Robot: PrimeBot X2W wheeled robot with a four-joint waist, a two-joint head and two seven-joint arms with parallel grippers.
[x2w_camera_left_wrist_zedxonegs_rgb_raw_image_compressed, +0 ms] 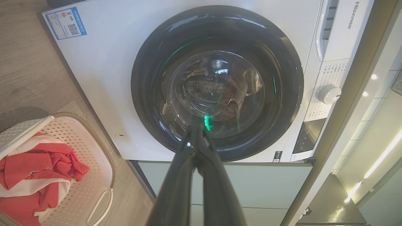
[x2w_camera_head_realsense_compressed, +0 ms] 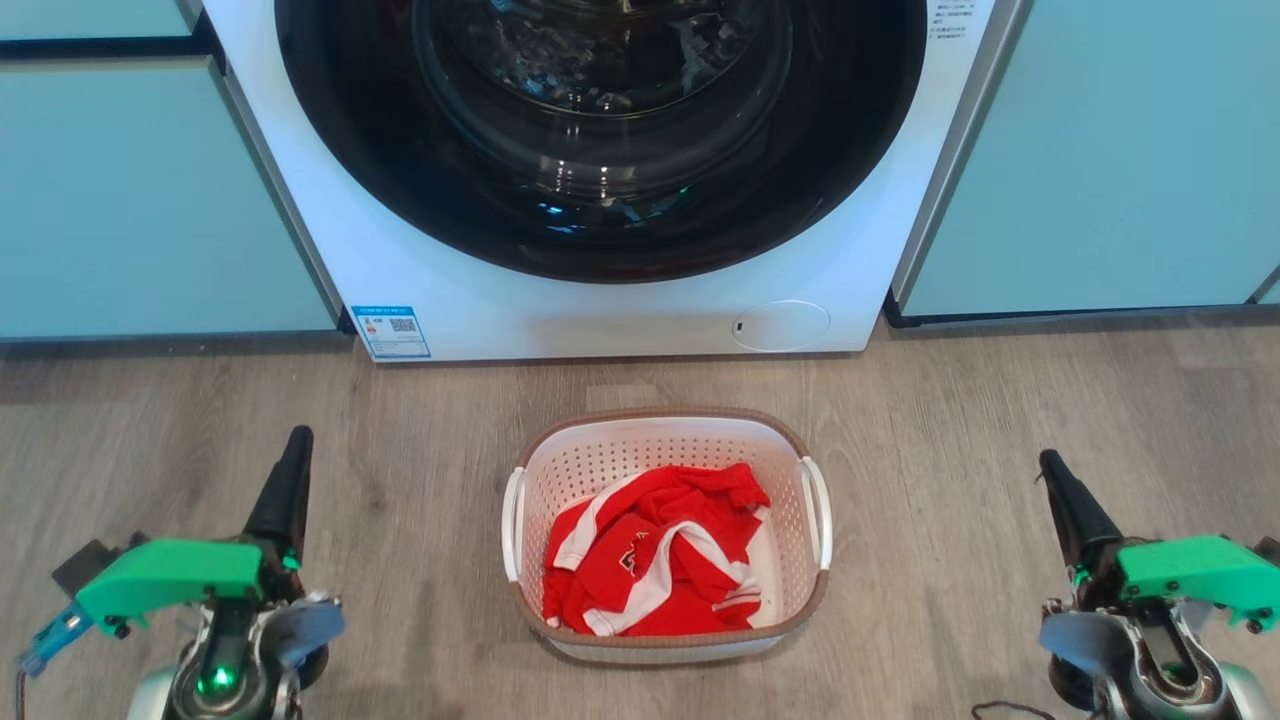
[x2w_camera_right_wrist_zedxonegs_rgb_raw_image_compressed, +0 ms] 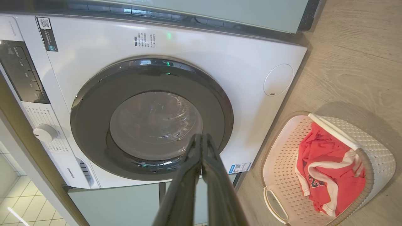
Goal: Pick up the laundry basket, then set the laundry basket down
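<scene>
The left gripper [x2w_camera_head_realsense_compressed: 297, 440] and right gripper [x2w_camera_head_realsense_compressed: 1050, 462] are raised, each pinched closed on nothing. Between them, well apart from both, the laundry basket [x2w_camera_head_realsense_compressed: 650, 450] stands on the floor [x2w_camera_head_realsense_compressed: 950, 430] holding 1 red-and-white garment [x2w_camera_head_realsense_compressed: 660, 550], the washing machine [x2w_camera_head_realsense_compressed: 470, 300] just behind.

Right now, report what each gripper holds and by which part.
Nothing is held. Left gripper and right gripper have shut, empty jaws, flanking the basket without touching it.
</scene>
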